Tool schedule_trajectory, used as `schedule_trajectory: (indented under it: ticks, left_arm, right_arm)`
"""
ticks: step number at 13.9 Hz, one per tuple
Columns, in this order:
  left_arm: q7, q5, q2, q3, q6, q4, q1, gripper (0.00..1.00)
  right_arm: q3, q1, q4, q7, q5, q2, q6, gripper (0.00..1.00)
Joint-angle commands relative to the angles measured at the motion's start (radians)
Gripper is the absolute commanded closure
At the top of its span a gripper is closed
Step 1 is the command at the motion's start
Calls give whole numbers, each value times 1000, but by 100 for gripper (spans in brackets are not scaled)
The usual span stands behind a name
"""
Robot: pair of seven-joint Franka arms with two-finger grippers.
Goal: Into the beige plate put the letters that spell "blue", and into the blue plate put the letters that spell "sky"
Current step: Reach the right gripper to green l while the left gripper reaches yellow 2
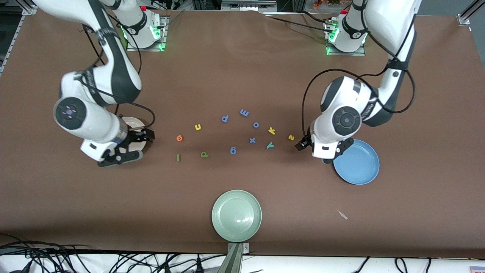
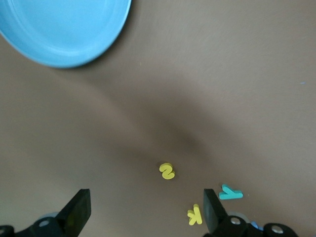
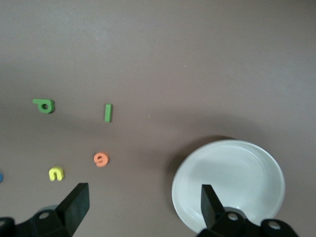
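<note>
The orange e (image 1: 179, 138), yellow u (image 1: 197, 127), dark green l (image 1: 178, 157) and olive b (image 1: 204, 154) lie toward the right arm's end. The yellow s (image 1: 291, 137), yellow k (image 1: 271, 131) and teal y (image 1: 269, 145) lie toward the left arm's end. My right gripper (image 1: 137, 146) hangs open and empty over the edge of the beige plate (image 1: 132, 122), which the arm partly hides. The right wrist view shows that plate (image 3: 237, 168), the l (image 3: 107, 112) and the e (image 3: 100, 159). My left gripper (image 1: 322, 153) is open and empty beside the blue plate (image 1: 358, 165), with the s (image 2: 167, 171) showing under it.
Several periwinkle letters (image 1: 244, 112) are scattered among the task letters mid-table. A pale green plate (image 1: 237, 215) sits near the table's front edge. A small scrap (image 1: 343, 215) lies nearer the camera than the blue plate.
</note>
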Motion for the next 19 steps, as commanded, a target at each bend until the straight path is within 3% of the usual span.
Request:
schedule_trajectory:
  ticks: [1,4,6,15,17,19]
  left_arm:
    - [-147,-3,-20,11,141,-124,-68,0]
    - [-220,4,-12,9,350,-256,-82,0]
    - [-222,4,-9,9,413,-284,-82,0]
    - [-271,4,46,14,412,-271,-99,0]
    - [-278,2,66,14,424,-252,-99,1]
    - [-280,2,95,12,461,-240,-100,7]
  right_arm:
    - [-3,46,21,103,13,66,54,0]
    - [-5,97,3,238,11,132,149,0]
    - [-5,112,-34,294,11,160,238,0]
    - [-5,112,-50,331,13,255,375,1]
    - [-5,114,-50,332,14,268,392,11]
    - [-5,119,-51,332,14,273,390,29]
